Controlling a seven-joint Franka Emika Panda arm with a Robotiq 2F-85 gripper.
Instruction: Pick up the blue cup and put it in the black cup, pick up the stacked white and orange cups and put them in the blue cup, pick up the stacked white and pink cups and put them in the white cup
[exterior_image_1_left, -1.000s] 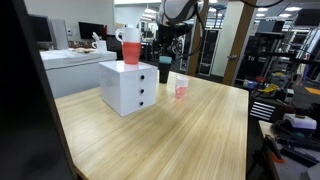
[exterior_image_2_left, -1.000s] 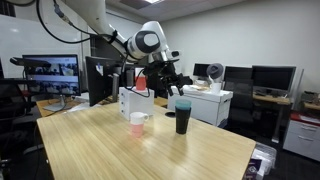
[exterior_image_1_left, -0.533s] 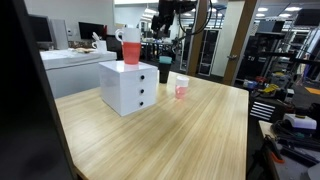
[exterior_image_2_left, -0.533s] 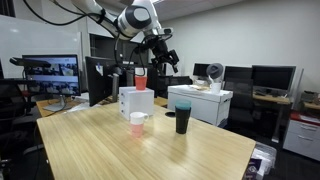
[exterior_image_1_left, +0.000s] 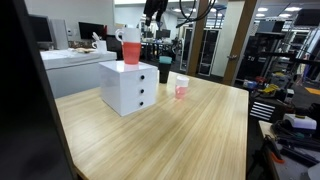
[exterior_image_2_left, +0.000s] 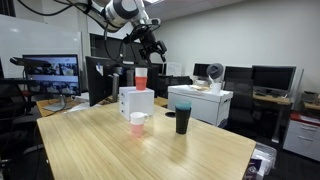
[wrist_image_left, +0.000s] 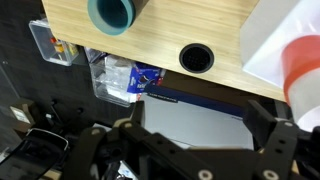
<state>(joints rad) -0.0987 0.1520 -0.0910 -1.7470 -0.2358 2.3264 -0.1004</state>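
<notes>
1. Sitting inside the small plain black tapered cup (exterior_image_2_left: 183, 122), the small pale teal-blue, slightly see-through plastic cup (exterior_image_2_left: 183, 103) is showing only its rim band above the black one; the pair is standing upright on the light wooden table (exterior_image_2_left: 120, 155).
2. The stack of a whitish cup over a pink cup (exterior_image_2_left: 137, 123) is standing upright on the same table, near the black cup but not touching it.
3. In both exterior views the stack of a white cup over a bright orange-red cup (exterior_image_1_left: 130, 47) is standing on top of a small white box with three dark-knobbed drawers (exterior_image_1_left: 126, 90), white band above, orange-red body below.
4. The drawer box is sitting on the table just behind the two lower cup groups in an exterior view (exterior_image_2_left: 137, 103).
5. In the wrist view the teal rim (wrist_image_left: 110, 14) is appearing near the top edge, with the white box and the orange-red cup (wrist_image_left: 303, 72) at the right side.
6. A black round shape (wrist_image_left: 197, 58) is also lying on the wood near the table's edge; what it is I cannot tell.
7. The robot's gripper (wrist_image_left: 197, 135) is hanging high above the table, well clear of every cup, and its jaws are standing spread wide with nothing between them.
8. In an exterior view the gripper (exterior_image_2_left: 152, 40) is hovering above and behind the drawer box.
9. A dark computer monitor (exterior_image_2_left: 50, 75) is glowing behind the table.
</notes>
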